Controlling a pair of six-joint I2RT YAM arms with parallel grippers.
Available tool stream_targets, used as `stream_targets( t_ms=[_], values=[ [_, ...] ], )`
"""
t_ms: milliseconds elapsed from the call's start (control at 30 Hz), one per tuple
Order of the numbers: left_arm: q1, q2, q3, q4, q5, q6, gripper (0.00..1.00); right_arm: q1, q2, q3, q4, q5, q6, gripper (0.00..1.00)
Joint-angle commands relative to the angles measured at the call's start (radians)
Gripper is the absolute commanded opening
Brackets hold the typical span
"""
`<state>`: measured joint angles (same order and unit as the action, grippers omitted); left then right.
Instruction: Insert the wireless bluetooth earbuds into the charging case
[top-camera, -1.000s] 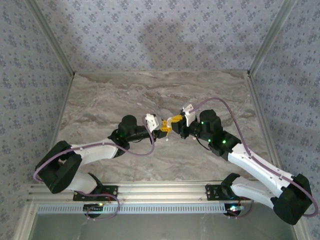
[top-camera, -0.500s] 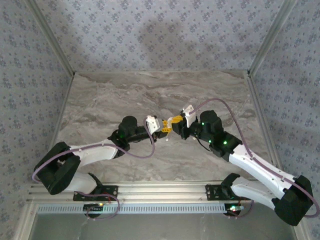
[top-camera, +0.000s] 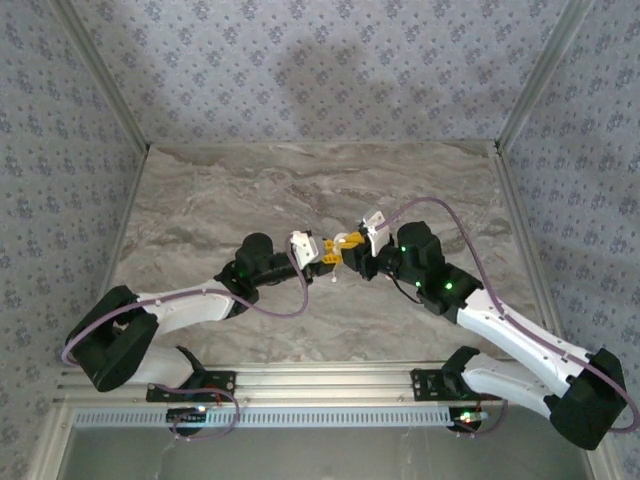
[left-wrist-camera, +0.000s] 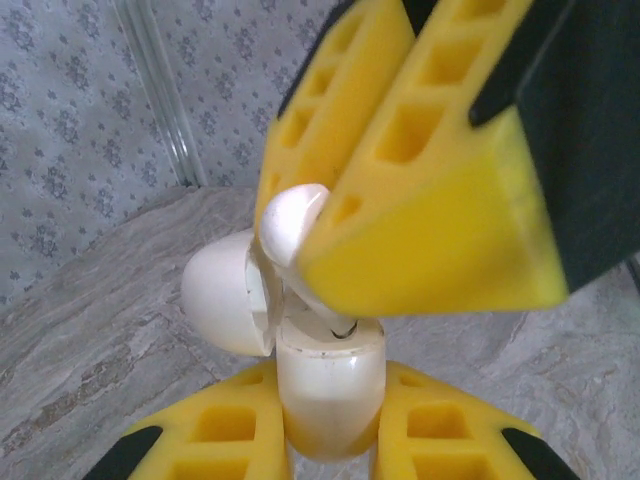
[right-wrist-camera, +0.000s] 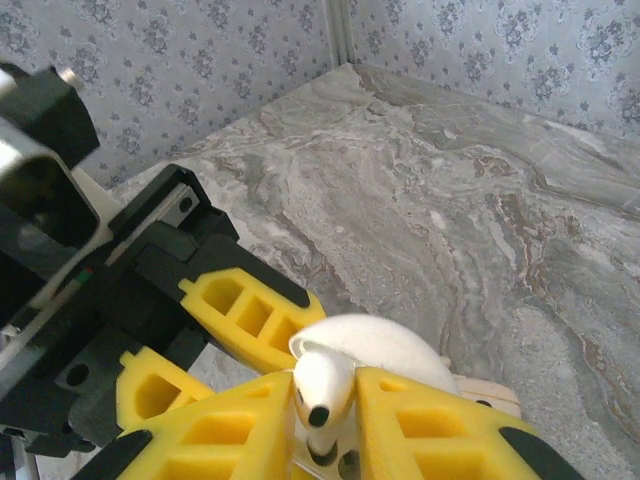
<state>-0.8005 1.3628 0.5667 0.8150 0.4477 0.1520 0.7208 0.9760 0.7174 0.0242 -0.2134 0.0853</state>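
Now | right claw (right-wrist-camera: 322, 420), pinched shut on one earbud (right-wrist-camera: 322, 385), has edged in to left claw (left-wrist-camera: 330, 425) | left claw clamped on open charging case (left-wrist-camera: 328, 375) | earbud tip at case hollow; seating looks imminent.

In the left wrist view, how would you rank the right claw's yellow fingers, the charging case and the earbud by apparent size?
1. right claw's yellow fingers, probably enlarged by nearness to the camera
2. charging case
3. earbud
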Motion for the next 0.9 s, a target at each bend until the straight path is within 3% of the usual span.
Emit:
stream_targets(
  t_ms=[0,333,867],
  values=[
    [-0.01,-0.002,-0.001,0.141,-0.003,-0.049,0.12,0.003,0.016,0.02,-0.037,0.016,-0.003,0.25],
    [-0.009,0.045,0.01,0.196,0.001,-0.083,0.12,-0.025,0.034,0.048,-0.021,0.007,0.015,0.29],
    [-0.01,0.121,0.022,0.247,-0.052,-0.119,0.12,-0.101,0.091,0.097,0.007,-0.104,0.066,0.43]
  ],
)
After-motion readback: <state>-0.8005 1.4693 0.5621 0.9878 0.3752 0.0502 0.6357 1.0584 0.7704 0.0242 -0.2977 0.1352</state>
